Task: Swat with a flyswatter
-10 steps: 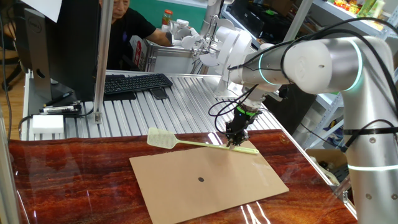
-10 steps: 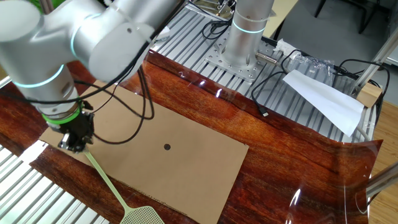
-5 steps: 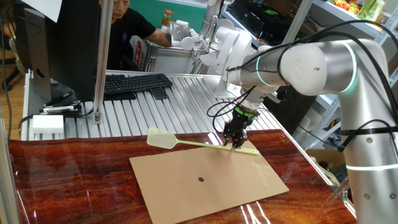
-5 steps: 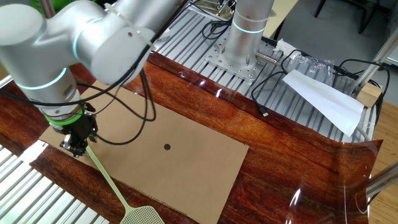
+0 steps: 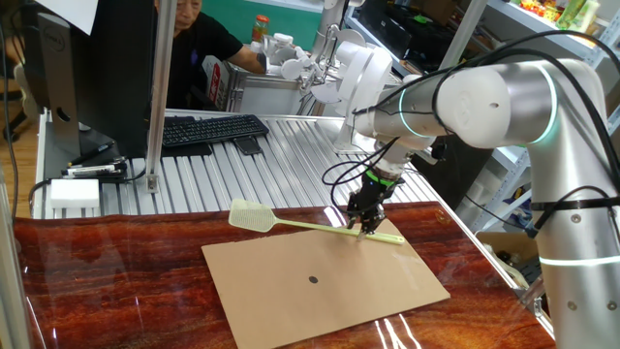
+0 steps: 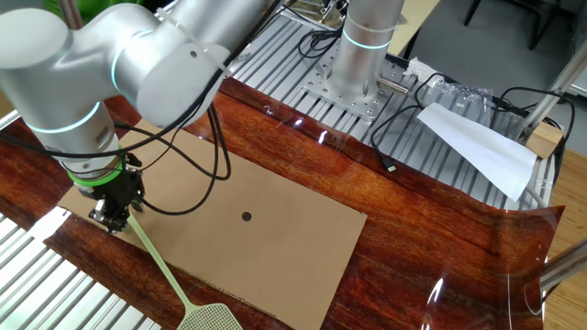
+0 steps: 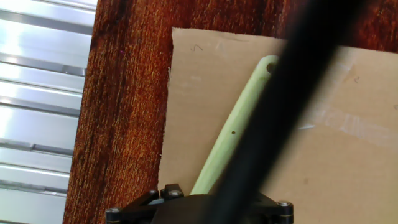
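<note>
The pale yellow-green flyswatter (image 5: 320, 227) lies flat, its mesh head (image 5: 252, 215) on the red-brown tabletop and its handle across the far edge of a brown cardboard sheet (image 5: 320, 281). From the other side the handle (image 6: 165, 270) runs to the head (image 6: 209, 316) at the near edge. My gripper (image 5: 365, 226) (image 6: 115, 218) points straight down at the handle near its end. The jaw gap is too small to read. In the hand view the handle (image 7: 230, 140) runs under the hand, the fingers do not show, and a blurred black cable (image 7: 292, 93) crosses in front.
A black dot (image 5: 312, 280) marks the cardboard's middle. Behind the table are a keyboard (image 5: 208, 129), a monitor (image 5: 87, 78), a white box (image 5: 75, 192) and a seated person (image 5: 199, 39). The arm's base (image 6: 362, 55), cables (image 6: 404, 137) and folded white paper (image 6: 477, 147) lie opposite.
The gripper stays at the handle almost without moving. The flyswatter's handle end has shifted slightly on the cardboard.
</note>
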Controlling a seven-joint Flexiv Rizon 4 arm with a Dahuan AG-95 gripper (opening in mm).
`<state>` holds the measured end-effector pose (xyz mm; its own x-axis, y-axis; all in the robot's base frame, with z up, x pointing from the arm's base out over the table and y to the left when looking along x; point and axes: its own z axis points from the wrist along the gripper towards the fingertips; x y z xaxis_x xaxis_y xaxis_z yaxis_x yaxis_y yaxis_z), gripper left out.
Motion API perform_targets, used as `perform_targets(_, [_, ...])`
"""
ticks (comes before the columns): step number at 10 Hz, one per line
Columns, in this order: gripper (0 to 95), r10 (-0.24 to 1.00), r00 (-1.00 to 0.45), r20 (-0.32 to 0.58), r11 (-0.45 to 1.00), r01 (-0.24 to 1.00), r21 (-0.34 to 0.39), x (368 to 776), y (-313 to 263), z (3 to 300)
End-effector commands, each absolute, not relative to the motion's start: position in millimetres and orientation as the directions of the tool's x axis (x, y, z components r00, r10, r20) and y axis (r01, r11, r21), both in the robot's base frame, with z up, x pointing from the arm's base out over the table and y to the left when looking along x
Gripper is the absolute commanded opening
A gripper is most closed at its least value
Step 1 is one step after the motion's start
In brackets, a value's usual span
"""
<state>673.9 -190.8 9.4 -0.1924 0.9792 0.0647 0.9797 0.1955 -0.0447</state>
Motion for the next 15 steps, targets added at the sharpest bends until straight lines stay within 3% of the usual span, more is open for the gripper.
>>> perform_targets(1, [38.0, 0.979, -0.191, 0.074, 0.193, 0.981, -0.023, 672.5, -190.0, 8.8])
perform_targets(2, [19.0, 0.979, -0.193, 0.071, 0.194, 0.981, -0.001, 672.4, -189.9, 8.5])
perform_targets(3, [19.0, 0.978, -0.199, 0.07, 0.199, 0.98, 0.008, 672.3, -189.9, 8.4])
perform_targets(4, [0.0, 0.976, -0.206, 0.068, 0.206, 0.979, 0.011, 672.4, -189.9, 8.4])
perform_targets(8, [0.0, 0.974, -0.223, 0.045, 0.222, 0.974, 0.033, 672.4, -189.9, 9.4])
perform_targets(15, [0.0, 0.973, -0.212, 0.089, 0.207, 0.976, 0.063, 675.2, -192.2, 17.6])
